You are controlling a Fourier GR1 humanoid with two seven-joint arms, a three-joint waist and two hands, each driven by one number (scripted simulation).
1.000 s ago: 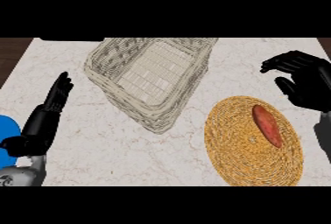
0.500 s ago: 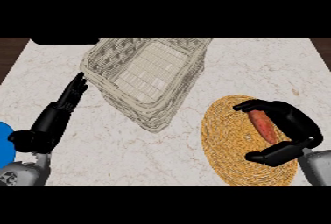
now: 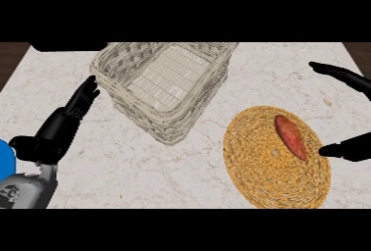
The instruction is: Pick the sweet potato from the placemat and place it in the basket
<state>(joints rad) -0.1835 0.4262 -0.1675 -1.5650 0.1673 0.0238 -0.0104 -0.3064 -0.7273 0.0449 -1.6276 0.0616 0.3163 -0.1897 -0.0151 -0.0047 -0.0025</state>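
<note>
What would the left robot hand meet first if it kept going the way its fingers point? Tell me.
Probably the basket: the left robot hand points up and right at its near-left rim, though height is hard to judge from above.

No readable text, labels, brands or numbers anywhere in the head view. A small dark mark sits on the grey forearm at lower left, but it is too small to read.

I am looking down at a kitchen: a marble worktop is carrying a wicker basket and a woven placemat.
</note>
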